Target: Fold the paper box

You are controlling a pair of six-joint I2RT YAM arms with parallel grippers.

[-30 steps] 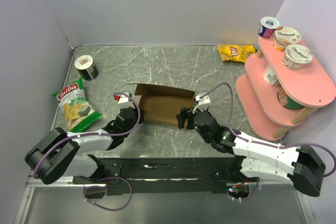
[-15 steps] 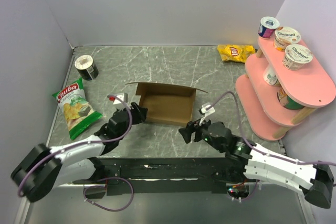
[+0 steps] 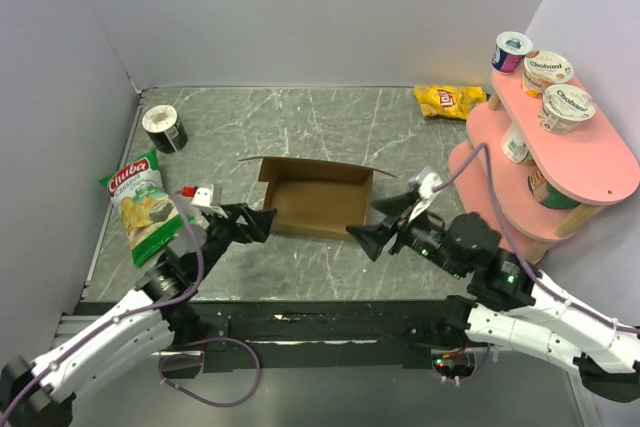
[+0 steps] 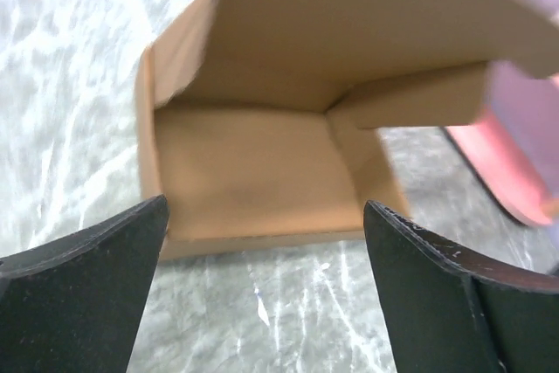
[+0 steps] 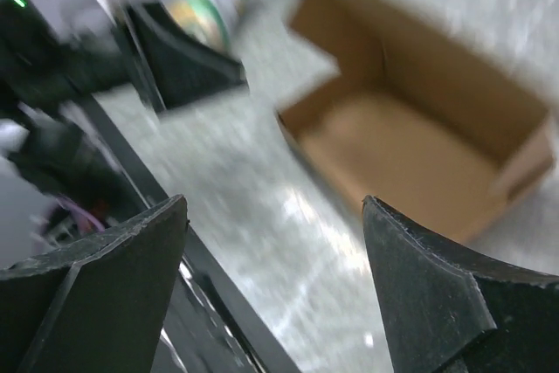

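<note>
Sitting mid-table [image 3: 330, 127], paper box [image 3: 318, 197] is seen with walls up, top open. Left gripper [image 3: 258, 224] and right gripper [image 3: 365, 225] are lifting away well above it, one each side, jaws spread wide, nothing gripped (likely so box stands alone).

The green snack bag [image 3: 146, 209] at the left of the tabletop [image 3: 330, 132] says "Chuba" in white letters on a red patch; the smaller print under it is too fine to read. Over on the pink shelf [image 3: 590, 162], two yogurt cups [image 3: 548, 69] show "Chobani" on their lids. The yellow bag [image 3: 450, 100] at the back carries a round red logo, likely Lay's, though it's too small to be sure. The label on the dark can [image 3: 164, 128] can't be read.
</note>
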